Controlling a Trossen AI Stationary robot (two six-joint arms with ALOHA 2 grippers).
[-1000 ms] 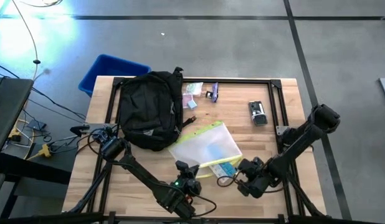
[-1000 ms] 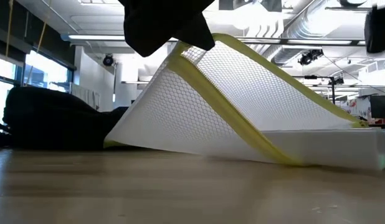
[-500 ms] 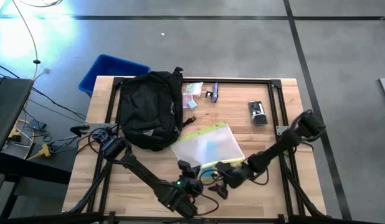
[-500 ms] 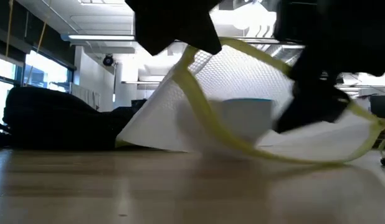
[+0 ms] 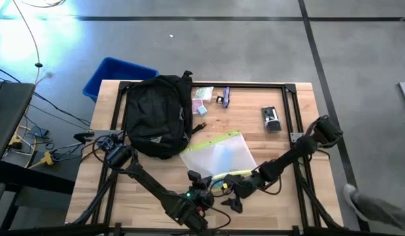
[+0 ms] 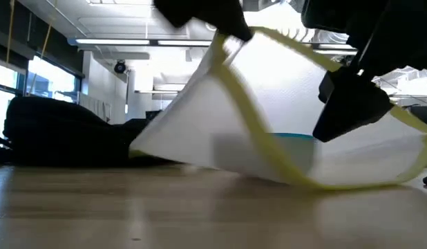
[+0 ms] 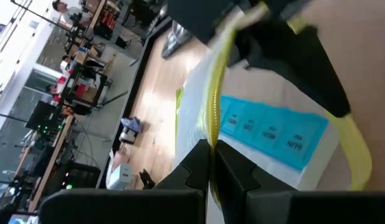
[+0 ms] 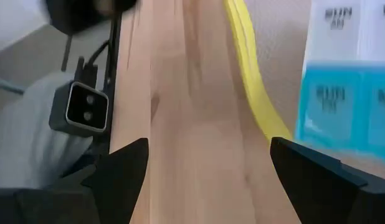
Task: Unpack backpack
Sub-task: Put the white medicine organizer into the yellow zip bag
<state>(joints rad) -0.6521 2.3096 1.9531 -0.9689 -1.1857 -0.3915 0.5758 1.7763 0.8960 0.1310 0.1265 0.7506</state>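
Note:
The black backpack (image 5: 156,115) lies on its back at the table's far left. In front of it sits a clear pouch (image 5: 219,156) with a yellow edge and a blue pill box (image 7: 267,134) inside. The pouch's far side rests on the table and its near side is raised. My left gripper (image 5: 204,185) is shut on the pouch's yellow edge near the table's front. My right gripper (image 5: 229,196) stands open just right of it, at the pouch's near edge, with the yellow edge (image 8: 248,81) and the box (image 8: 342,106) ahead of its fingers. My left gripper pinches the pouch's yellow edge (image 7: 212,134) between its two fingertips, coming from the table's near side and slanting slightly down. That edge is held up off the table (image 6: 227,48). The rest of the edge sags in a loop (image 6: 296,176) down to the wood. Whether my right gripper touches the pouch, I cannot tell.
A blue bin (image 5: 117,75) stands beyond the table's far left corner. On the far half of the table lie a small card pack (image 5: 202,94), a purple item (image 5: 223,98) and a grey device (image 5: 271,119). Bare wood shows at the near left and far right.
My right gripper has swung toward the table's left, from the near right up to the pouch's near edge, rolling and tipping down as it went, and has stayed open. The pouch's yellow edge, straight before, now sags in an open loop below my left gripper.

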